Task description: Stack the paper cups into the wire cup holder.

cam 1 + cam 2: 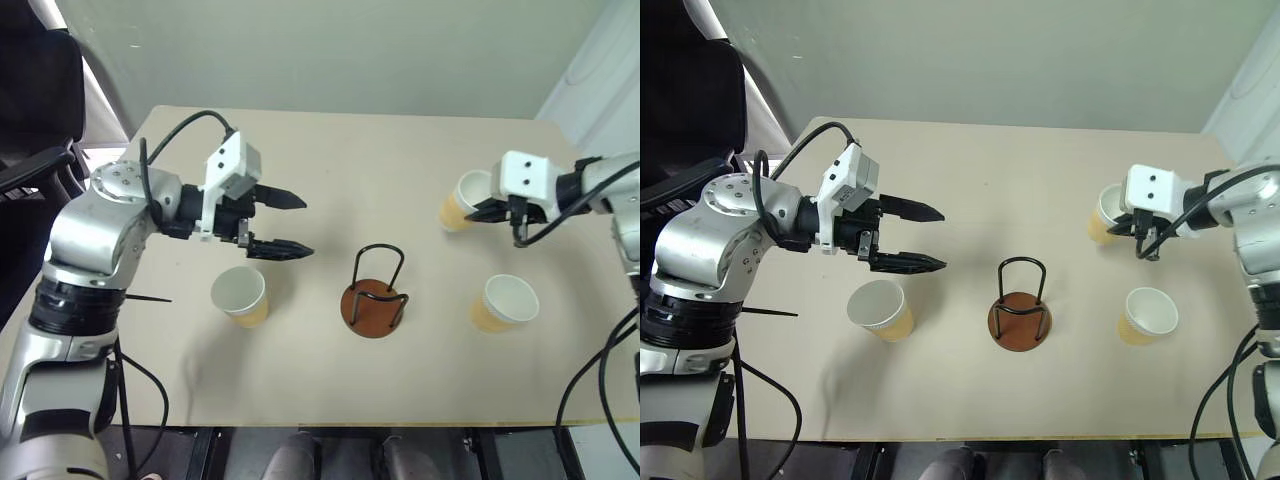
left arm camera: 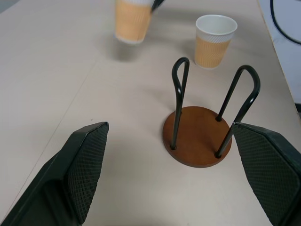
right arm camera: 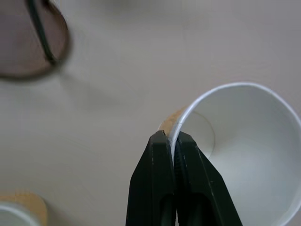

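Head view: three paper cups, tan ribbed sides; one (image 1: 241, 295) left of wire cup holder (image 1: 372, 292), one (image 1: 505, 303) right, both on beige table (image 1: 400, 170).
Left wrist: left tool (image 2: 171, 176) open, empty.
Right wrist: right tool (image 3: 171, 143) pinching third cup's (image 3: 244, 155) rim, cup lifted.

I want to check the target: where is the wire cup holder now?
In the left eye view, the wire cup holder stands empty near the table's front middle, between the cup on the left and the cup on the right.

Bright, even light; soft shadows; blurred wire cup holder (image 3: 28, 40) in right wrist view.
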{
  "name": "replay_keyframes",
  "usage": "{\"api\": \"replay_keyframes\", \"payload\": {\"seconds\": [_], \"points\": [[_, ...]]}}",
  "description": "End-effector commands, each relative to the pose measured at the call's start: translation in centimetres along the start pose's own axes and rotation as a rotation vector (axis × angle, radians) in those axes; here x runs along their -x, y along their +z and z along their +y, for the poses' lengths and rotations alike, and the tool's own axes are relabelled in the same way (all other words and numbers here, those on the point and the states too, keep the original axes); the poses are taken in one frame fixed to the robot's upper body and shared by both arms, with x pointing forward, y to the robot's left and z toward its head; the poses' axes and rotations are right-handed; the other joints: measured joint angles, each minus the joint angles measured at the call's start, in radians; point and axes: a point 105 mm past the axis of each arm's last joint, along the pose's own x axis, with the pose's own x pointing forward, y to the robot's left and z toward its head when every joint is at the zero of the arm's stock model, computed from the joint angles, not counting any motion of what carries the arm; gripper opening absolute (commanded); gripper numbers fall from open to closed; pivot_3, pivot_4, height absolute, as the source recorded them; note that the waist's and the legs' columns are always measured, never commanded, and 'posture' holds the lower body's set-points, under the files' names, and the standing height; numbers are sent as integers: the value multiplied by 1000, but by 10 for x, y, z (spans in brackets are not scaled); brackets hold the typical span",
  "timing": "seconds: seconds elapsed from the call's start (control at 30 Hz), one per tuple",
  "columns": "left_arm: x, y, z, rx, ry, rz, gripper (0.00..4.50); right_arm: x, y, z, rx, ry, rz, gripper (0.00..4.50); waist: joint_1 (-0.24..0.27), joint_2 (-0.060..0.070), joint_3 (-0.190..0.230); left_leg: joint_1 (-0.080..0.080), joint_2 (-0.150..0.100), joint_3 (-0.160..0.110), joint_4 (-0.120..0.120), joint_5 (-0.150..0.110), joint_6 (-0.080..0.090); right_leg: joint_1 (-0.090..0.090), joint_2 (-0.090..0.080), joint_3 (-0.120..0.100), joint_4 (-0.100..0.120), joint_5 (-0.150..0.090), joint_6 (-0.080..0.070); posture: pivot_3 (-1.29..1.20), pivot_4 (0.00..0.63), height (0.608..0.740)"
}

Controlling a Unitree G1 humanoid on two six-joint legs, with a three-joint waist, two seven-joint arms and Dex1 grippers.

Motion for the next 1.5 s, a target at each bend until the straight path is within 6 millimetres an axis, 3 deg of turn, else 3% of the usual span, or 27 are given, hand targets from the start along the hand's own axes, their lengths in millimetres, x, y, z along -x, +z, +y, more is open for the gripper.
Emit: {"api": "replay_keyframes", "payload": {"seconds": [0.03,0.2,0.33,0.7,1.27,1.37,1.5], "points": [[9,8,1,-49,31,-15,4500,28,47,13,104,0,-83,18,-1,0,0,0,0,0,0,0,0,0,0,0,0,0,0,0,150,740],[8,7,2,-46,34,-17,4500,38,90,42,180,72,-152,18,-2,0,0,0,0,0,0,0,0,0,0,0,-2,0,0,0,150,740],[5,7,3,-45,27,-20,4500,33,105,58,221,120,-169,18,-2,0,0,1,0,-1,1,0,0,0,0,0,-3,0,0,0,150,740],[1,6,4,-52,21,-18,4500,11,102,74,268,208,-158,18,-3,0,0,2,0,-1,2,1,1,0,0,0,-1,0,0,0,150,740],[4,2,4,-47,41,-5,4500,0,103,85,252,274,-196,18,-4,0,0,2,0,-1,3,1,1,0,0,0,-1,0,0,0,150,740],[5,2,4,-49,45,-3,4500,0,111,83,236,265,-236,540,-6,0,0,2,0,-1,3,1,1,0,0,0,-1,0,0,0,150,740],[4,2,5,-52,54,-4,4500,1,111,77,228,233,-233,1924,-6,0,0,2,0,-1,3,1,2,0,0,0,-1,0,0,0,150,740]]}}
